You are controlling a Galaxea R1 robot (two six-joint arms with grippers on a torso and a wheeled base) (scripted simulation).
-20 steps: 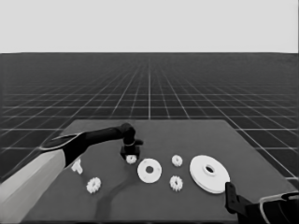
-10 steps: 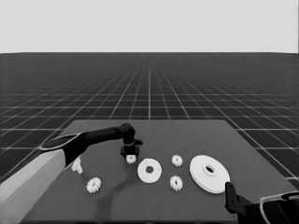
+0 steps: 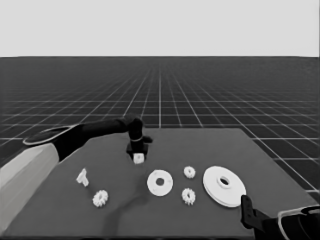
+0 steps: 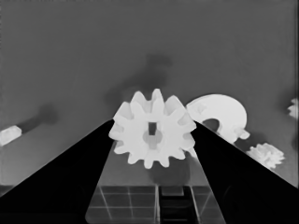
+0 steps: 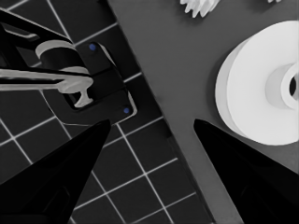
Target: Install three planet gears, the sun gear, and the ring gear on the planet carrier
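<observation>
My left gripper (image 3: 138, 155) reaches in over the back left of the table and is shut on a planet gear (image 3: 138, 158), held a little above the surface. In the left wrist view that toothed gear (image 4: 153, 135) sits upright between the two fingers. The smaller round part, the planet carrier (image 3: 160, 183), lies flat at the table's middle, to the right of and nearer than the held gear. The larger round part, the ring gear (image 3: 224, 186), lies to its right. My right gripper (image 3: 248, 210) waits open at the lower right corner, beside the ring gear (image 5: 261, 93).
Two loose gears (image 3: 189, 172) (image 3: 188, 196) lie between the two round parts. Another gear (image 3: 100, 198) lies near the front left, with a thin white piece (image 3: 82, 176) behind it. Dark machinery with blue lights (image 5: 93, 88) shows past the table's edge.
My left gripper has risen slightly with the gear in it, lifting the gear off the table. Everything else has stayed still.
</observation>
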